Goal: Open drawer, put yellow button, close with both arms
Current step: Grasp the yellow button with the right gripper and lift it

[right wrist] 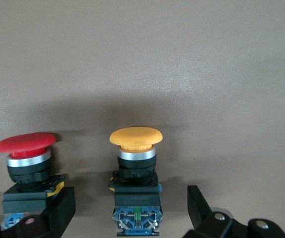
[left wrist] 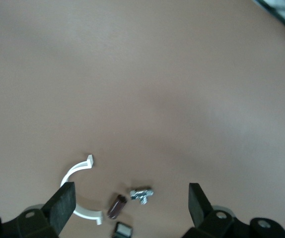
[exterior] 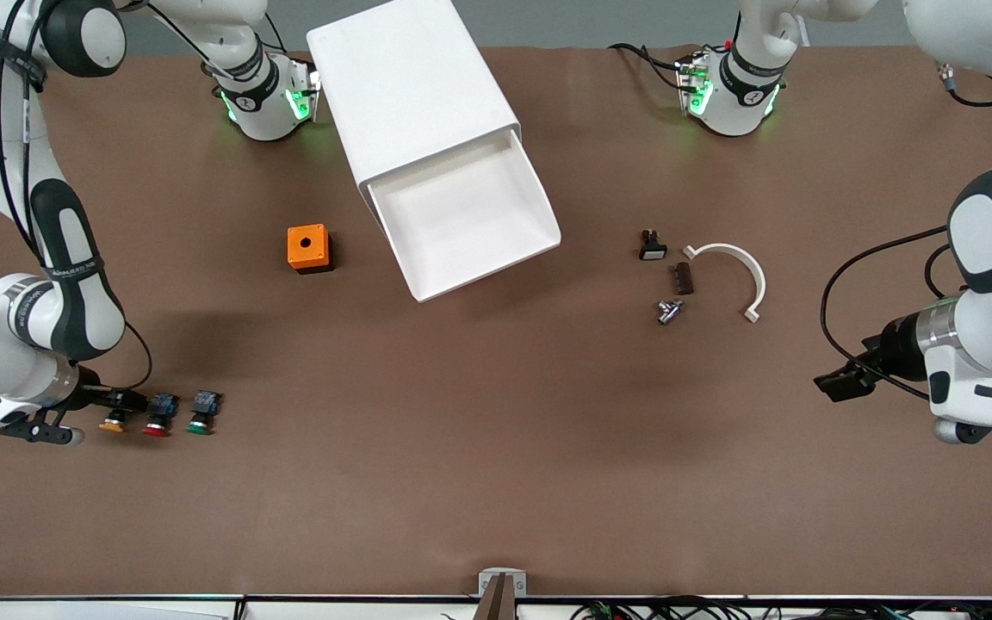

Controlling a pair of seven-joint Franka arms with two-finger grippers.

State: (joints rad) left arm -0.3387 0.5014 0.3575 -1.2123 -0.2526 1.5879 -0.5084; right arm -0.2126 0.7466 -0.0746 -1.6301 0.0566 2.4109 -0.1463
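Front view shows the matte brown table [exterior: 496,482] with the smooth white cabinet [exterior: 414,86] between my two bases, its top drawer [exterior: 466,220] pulled out, a shallow boxy tray with nothing in it. Near the right arm's end, my right gripper [exterior: 113,401] sits low at the yellow button [exterior: 112,423], which lies in a row with the red button [exterior: 158,426] and green button [exterior: 200,424]. An orange cube [exterior: 308,248] with a round hole stands beside the drawer.

Only the right wrist view reveals the yellow button's [right wrist: 135,137] domed glossy cap, metal collar and black-and-blue body, between my spread right fingers [right wrist: 198,206], not yet gripped.

My left gripper [exterior: 845,379] moves with fingers apart, near a curved white clip [exterior: 741,267].
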